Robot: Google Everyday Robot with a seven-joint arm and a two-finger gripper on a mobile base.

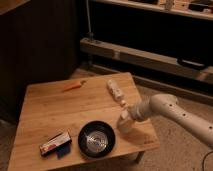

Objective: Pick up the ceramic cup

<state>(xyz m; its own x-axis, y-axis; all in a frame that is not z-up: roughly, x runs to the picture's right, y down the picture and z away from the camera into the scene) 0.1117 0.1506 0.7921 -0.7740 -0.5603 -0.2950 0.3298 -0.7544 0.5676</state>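
Wooden desk [60, 110], square top, on speckled floor in front of dark shelving.

White arm [170, 111] reaches in from the right and ends over the desk's right edge.

Black bowl [87, 135], round with a shiny inside, sits near the front edge of the desk; taken here as the landmark.

Small box [54, 145], white and red with a blue part, lies flat to the left of the bowl, near it but apart.

White bottle [115, 92] lies on its side behind the bowl and a little right, well apart from it.

Cup [123, 125], plain white, stands just right of the bowl, close beside its rim.

Gripper [128, 116] is right at the cup's upper right side, overlapping it; cannot tell whether it is spread or closed on the cup.

Orange stick-like item [74, 86] lies far behind the bowl, toward the back left.
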